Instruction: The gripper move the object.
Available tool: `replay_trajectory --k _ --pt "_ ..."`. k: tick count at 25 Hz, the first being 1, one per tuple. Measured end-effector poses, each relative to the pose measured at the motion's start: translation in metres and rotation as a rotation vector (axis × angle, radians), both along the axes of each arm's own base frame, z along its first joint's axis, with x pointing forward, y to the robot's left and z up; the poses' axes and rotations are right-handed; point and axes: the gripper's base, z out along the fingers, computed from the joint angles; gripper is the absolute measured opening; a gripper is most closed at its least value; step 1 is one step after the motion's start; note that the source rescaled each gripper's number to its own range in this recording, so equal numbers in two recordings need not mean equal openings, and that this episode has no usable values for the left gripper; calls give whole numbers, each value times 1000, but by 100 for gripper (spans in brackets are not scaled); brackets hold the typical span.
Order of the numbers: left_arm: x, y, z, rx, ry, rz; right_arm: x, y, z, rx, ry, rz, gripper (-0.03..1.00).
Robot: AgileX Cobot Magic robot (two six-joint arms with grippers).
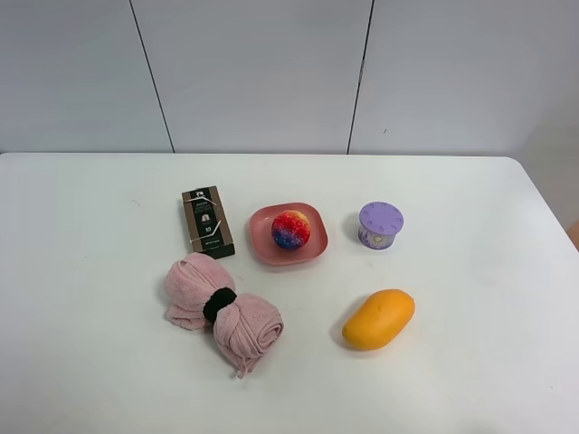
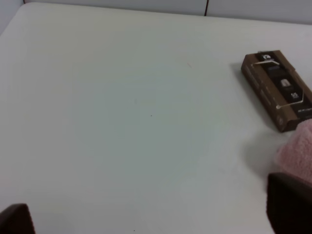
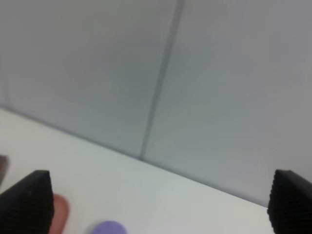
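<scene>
The small fuzzy ball (image 1: 290, 230), mottled red, orange, blue and purple, sits on a pink plate (image 1: 317, 246) near the middle of the white table. Neither arm shows in the exterior high view. In the left wrist view my left gripper (image 2: 151, 219) is open and empty, its black fingertips (image 2: 290, 204) wide apart over bare table, left of the ball. In the right wrist view my right gripper (image 3: 158, 209) is open and empty, its fingertips (image 3: 27, 202) wide apart and facing the back wall. The ball shows in neither wrist view.
A dark brown box (image 1: 207, 221) lies left of the plate, and also shows in the left wrist view (image 2: 278, 90). A pink rolled towel (image 1: 222, 309) lies in front of it. A lilac round container (image 1: 380, 224) and an orange-yellow mango (image 1: 378, 318) are to the right.
</scene>
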Motion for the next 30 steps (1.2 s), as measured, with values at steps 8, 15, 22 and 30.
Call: replay_trajectory --k 8,15,22,30 --pt "0 0 0 0 0 0 -83 -35 -2 59 -36 -272 84" --pt "0 0 0 0 0 0 -134 -26 -26 122 -98 -275 84" --pt "0 0 0 0 0 0 -138 -29 -116 132 49 -323 84" --pt "0 0 0 0 0 0 -108 -31 -214 148 178 -334 84"
